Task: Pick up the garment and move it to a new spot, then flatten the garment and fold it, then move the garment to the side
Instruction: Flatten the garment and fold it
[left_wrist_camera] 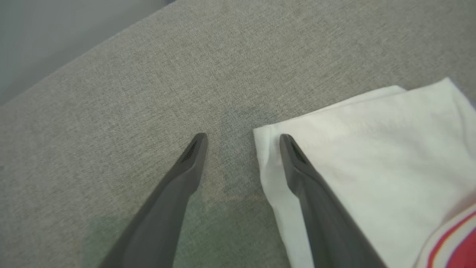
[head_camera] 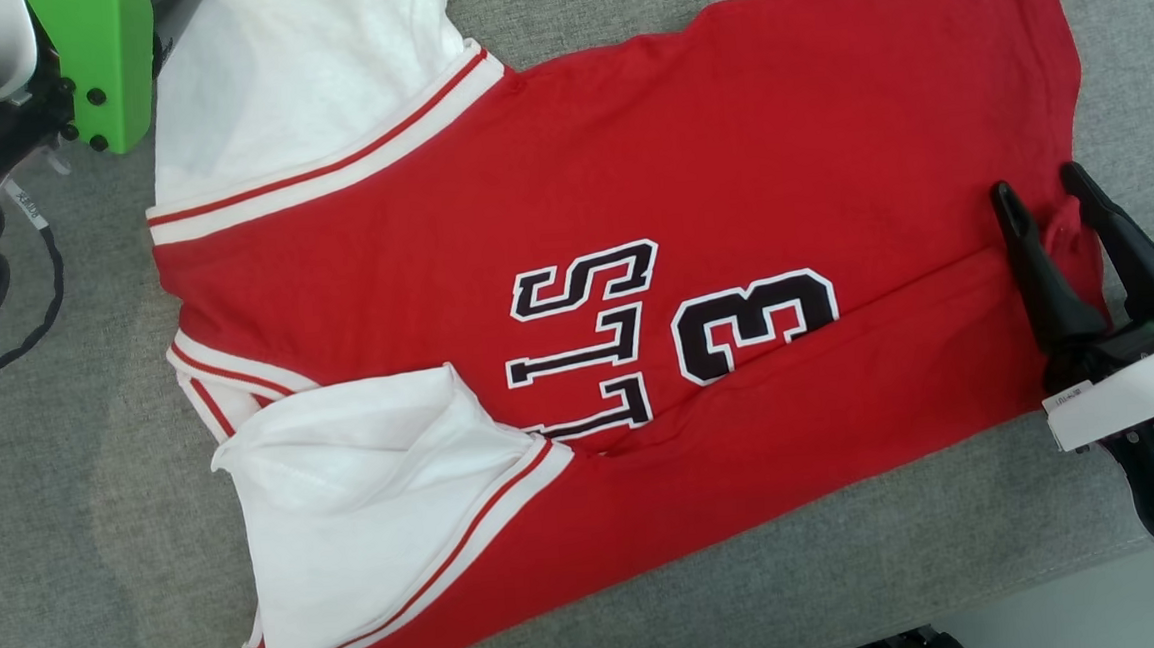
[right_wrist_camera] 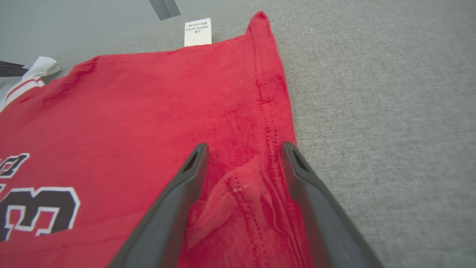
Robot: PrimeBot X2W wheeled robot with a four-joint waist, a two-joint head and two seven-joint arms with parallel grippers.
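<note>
- My right fingers [right_wrist_camera: 171, 212] are nearest the lens. They stand wide apart and grip nothing.
- Between them sits a small raised pucker [right_wrist_camera: 238, 186] in the stitched hem of the red jersey [head_camera: 727, 154], at its right-hand edge in the head view.
- The jersey lies print side up, its near side folded over part of the print, on the grey cloth-covered table [head_camera: 68, 515], filling most of the middle. Its hem points to my right and its neck to my left.
- A black number 3 [head_camera: 755, 323] with a white outline sits mid-chest, with black letters [head_camera: 583, 339] beside it.
- One white sleeve [head_camera: 292, 81] lies at the far left; the other sleeve [head_camera: 367, 497] is rumpled nearer me, its upper edge lapping onto the red body.
- A white care label [right_wrist_camera: 198, 32] pokes out from the jersey's far edge.
- My left fingers [left_wrist_camera: 163, 208] are also wide apart and hold nothing. One tip is over the corner of the far sleeve and the other is over bare table. I cannot tell whether either touches.
- In the head view, my left arm's green housing [head_camera: 95, 63] sits at the upper left, just beside that sleeve.
</note>
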